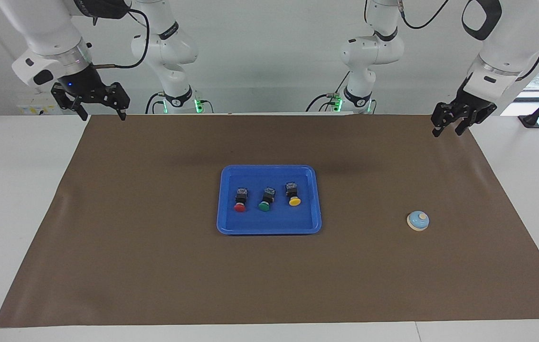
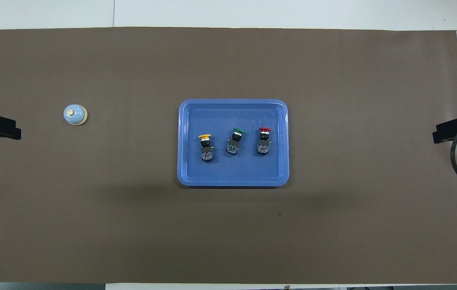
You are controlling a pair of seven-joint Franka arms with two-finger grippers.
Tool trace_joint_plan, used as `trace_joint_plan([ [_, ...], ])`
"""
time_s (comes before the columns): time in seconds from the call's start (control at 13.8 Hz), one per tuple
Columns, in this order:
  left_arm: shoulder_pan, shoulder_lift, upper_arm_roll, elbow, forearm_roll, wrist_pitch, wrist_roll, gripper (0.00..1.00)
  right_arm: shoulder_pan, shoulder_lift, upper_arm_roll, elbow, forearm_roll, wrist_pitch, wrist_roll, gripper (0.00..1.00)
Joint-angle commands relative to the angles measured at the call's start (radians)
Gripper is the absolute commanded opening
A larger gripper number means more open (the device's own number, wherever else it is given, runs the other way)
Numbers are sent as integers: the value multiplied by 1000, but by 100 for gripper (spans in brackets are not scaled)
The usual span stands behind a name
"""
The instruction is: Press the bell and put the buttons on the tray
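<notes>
Your three buttons (image 1: 264, 198) lie in the tray (image 1: 269, 228), the bell (image 1: 418, 221) sits apart, and the left gripper (image 1: 449, 128) hangs partly open and the right gripper (image 1: 101, 113) spread wide, with nothing in them.

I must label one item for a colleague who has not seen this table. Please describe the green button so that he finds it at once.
Find the flat rectangular bright-blue plastic tray in the middle of the brown mat. Three small black-bodied push-button switches lie in a row in it. The green-capped one is the middle one, between the red-capped switch and the yellow-capped switch.
</notes>
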Motion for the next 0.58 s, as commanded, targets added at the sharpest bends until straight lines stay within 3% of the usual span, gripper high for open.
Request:
trace_joint_plan([
  [0.0,1,105,2,9,-2,120,-15,0,-15,-17,11,-18,-9,-5,-18,100],
  [0.22,-3,229,2,25,-1,226,-15,0,-15,-17,11,-18,-9,-5,-18,100],
  [0.51,7,341,2,12,4,363,-10,0,-15,-17,11,-18,-9,-5,-18,100],
])
